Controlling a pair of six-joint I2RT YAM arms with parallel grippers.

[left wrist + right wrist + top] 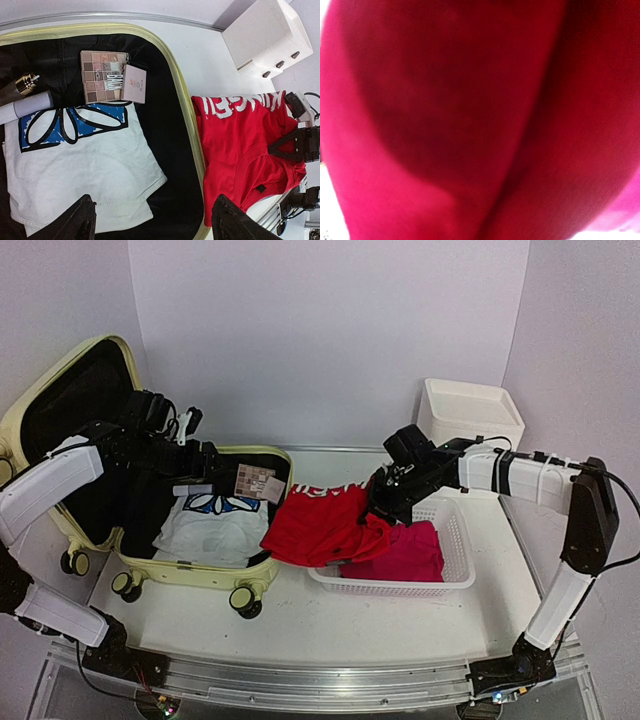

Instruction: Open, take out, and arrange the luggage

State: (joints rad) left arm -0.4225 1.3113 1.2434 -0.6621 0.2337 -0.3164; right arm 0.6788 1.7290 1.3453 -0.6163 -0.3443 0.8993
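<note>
luggage point(190, 575) looks stiff and slick, I'd grab the rim. Right gripper point(383, 502) pinches the floppy red tee point(320, 525), left gripper point(157, 217) spread above the white tee point(85, 165).

Your top camera looked down from behind the arm bases over the whole table point(330, 625), your left wrist camera hung close above the open suitcase point(186, 97) facing down, sharing the red shirt point(235, 145) with the top view, and your right wrist camera sat against blurred red cloth point(470, 120).
</note>
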